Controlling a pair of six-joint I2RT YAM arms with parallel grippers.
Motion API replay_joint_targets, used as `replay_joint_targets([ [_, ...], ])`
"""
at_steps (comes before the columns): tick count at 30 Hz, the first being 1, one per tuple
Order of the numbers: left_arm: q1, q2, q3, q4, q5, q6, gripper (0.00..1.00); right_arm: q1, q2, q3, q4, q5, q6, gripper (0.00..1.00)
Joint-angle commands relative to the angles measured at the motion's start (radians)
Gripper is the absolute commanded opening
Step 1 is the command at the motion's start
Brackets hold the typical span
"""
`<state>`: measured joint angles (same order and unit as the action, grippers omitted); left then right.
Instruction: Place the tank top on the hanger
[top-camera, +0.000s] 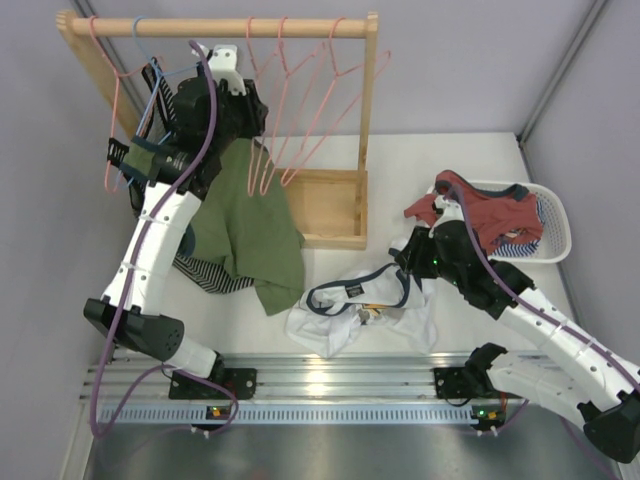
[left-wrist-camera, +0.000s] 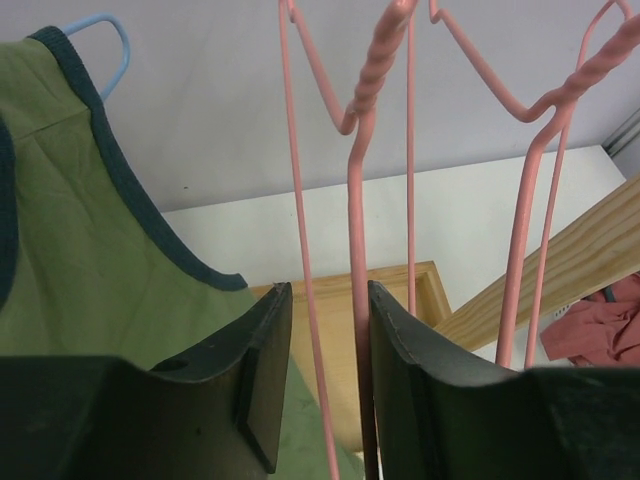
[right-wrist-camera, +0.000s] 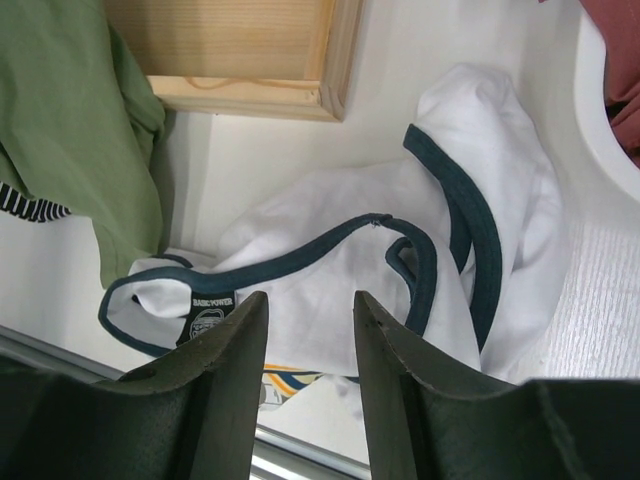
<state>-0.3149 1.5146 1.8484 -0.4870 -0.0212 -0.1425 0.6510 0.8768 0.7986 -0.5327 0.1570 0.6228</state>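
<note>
The white tank top (top-camera: 365, 310) with navy trim lies crumpled on the table in front of the rack. In the right wrist view it (right-wrist-camera: 320, 230) fills the space under my fingers. My right gripper (top-camera: 405, 262) (right-wrist-camera: 310, 298) is open and empty just above it, near its right edge. Several pink hangers (top-camera: 262, 160) hang from the wooden rod. My left gripper (top-camera: 252, 118) (left-wrist-camera: 330, 290) is open up at the rack. The wires of one pink hanger (left-wrist-camera: 358, 200) run between its jaws, the thick one against the right finger.
An olive green tank top (top-camera: 250, 220) (left-wrist-camera: 80, 230) hangs on a light blue hanger (left-wrist-camera: 115, 40) left of my left gripper. The wooden rack base (top-camera: 320, 205) stands behind the white top. A white basket (top-camera: 555, 215) with a red garment (top-camera: 490, 215) sits at the right. A striped garment (top-camera: 205, 275) hangs on the rack at the left.
</note>
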Motion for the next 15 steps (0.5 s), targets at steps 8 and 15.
replay_joint_targets([
  [8,0.002,-0.008,0.009,0.056,-0.042,0.041,0.22,-0.01,-0.012,0.017,0.005,-0.011,-0.012,0.39],
  [15,0.0,-0.017,0.008,0.094,-0.062,0.034,0.0,-0.01,-0.012,0.027,-0.001,-0.01,-0.017,0.36],
])
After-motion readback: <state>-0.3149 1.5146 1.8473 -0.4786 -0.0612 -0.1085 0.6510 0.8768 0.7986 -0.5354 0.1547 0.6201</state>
